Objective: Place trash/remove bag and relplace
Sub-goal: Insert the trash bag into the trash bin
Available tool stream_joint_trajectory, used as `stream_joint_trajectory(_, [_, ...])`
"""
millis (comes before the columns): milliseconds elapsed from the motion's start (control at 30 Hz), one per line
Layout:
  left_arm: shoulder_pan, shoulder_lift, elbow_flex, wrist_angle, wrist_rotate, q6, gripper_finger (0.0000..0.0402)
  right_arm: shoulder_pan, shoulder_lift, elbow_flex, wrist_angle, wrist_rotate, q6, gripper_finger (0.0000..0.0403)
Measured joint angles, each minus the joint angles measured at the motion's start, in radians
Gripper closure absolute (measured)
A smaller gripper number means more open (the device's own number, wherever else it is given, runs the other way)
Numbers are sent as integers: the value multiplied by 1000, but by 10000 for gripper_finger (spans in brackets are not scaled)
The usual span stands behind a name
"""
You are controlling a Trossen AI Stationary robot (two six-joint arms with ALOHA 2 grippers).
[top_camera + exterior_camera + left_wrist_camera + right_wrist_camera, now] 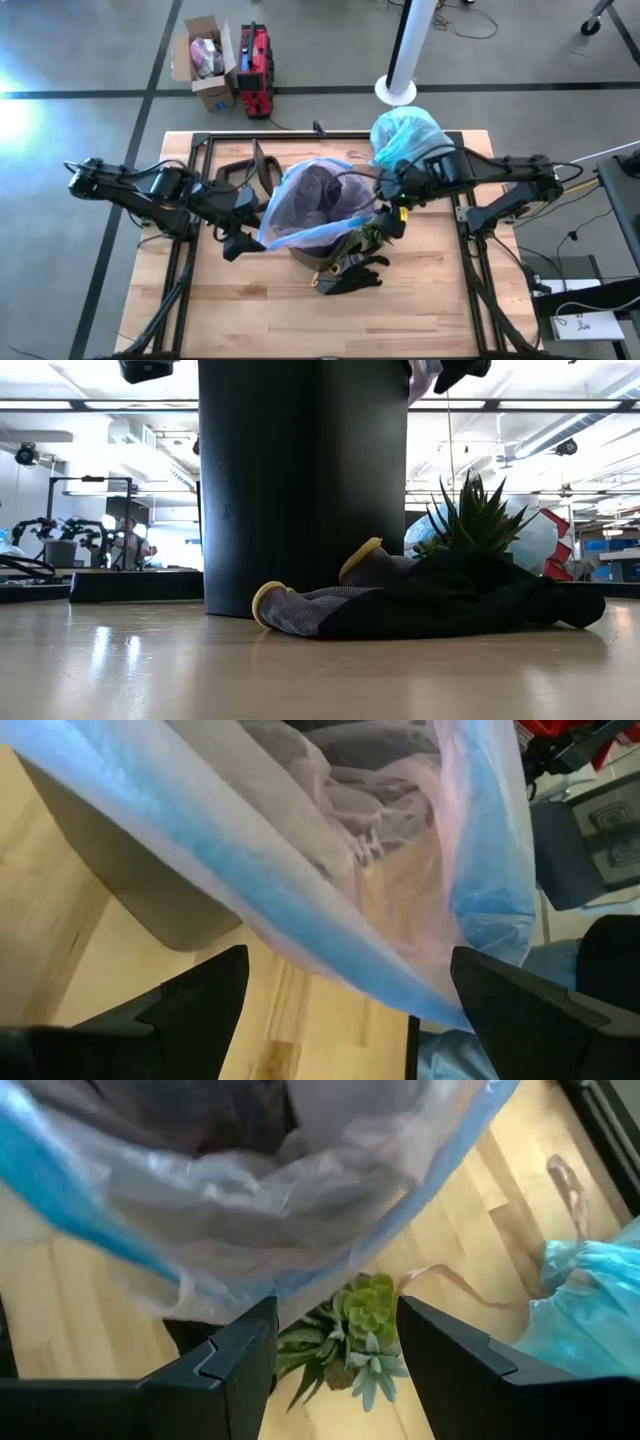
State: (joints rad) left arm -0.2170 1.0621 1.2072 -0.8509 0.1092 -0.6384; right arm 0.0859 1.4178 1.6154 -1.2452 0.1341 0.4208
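A black bin (318, 252) stands mid-table, also in the low view (300, 480). A translucent liner (318, 195) with a blue rim and a pinkish-white body is spread wide over the bin's mouth. Its near rim (320, 232) runs straight between my two grippers. My left gripper (240, 243) is open at the rim's left end, and my right gripper (390, 208) is open at its right end. A full teal-blue bag (405, 135) lies bunched at the table's far right. No loose trash shows. My left gripper is wide open with the liner's blue rim (400, 985) passing between its fingers and reaching one finger (500, 1000); I cannot tell whether it touches. My right gripper is open just below the liner's rim (300, 1280), beside one fingertip (250, 1330); I cannot tell whether it touches.
A green leafy plant (365, 235) and a black-and-yellow glove (350, 275) lie by the bin's near right side; both show in the low view, the plant (475, 515) behind the glove (420, 600). Black frame rails (190, 190) run along the table's sides.
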Motion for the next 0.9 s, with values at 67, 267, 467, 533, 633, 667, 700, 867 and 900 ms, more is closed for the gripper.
stream_joint_trajectory(67, [-15,2,0,0,-14,-6,68,14,0,-3,1,8,-2,210])
stream_joint_trajectory(267, [-44,3,-1,-2,-73,-9,68,102,-10,-3,26,163,-37,210])
stream_joint_trajectory(467, [-44,3,-1,-1,-84,-8,68,181,-25,-2,180,258,-20,210])
stream_joint_trajectory(533, [-44,4,5,4,-84,-8,68,193,-31,-2,220,284,-10,210])
stream_joint_trajectory(633, [-44,4,18,25,-84,-2,68,200,-32,-2,298,322,-4,210])
stream_joint_trajectory(667, [-44,3,24,36,-84,2,68,200,-31,-2,329,323,-16,210])
stream_joint_trajectory(700, [-44,4,26,50,-84,8,68,200,-23,-1,366,323,-26,210])
stream_joint_trajectory(867, [-44,4,28,84,-84,34,68,197,44,0,490,322,-82,210])
stream_joint_trajectory(900, [-44,4,27,82,-84,35,68,197,61,0,498,322,-82,210])
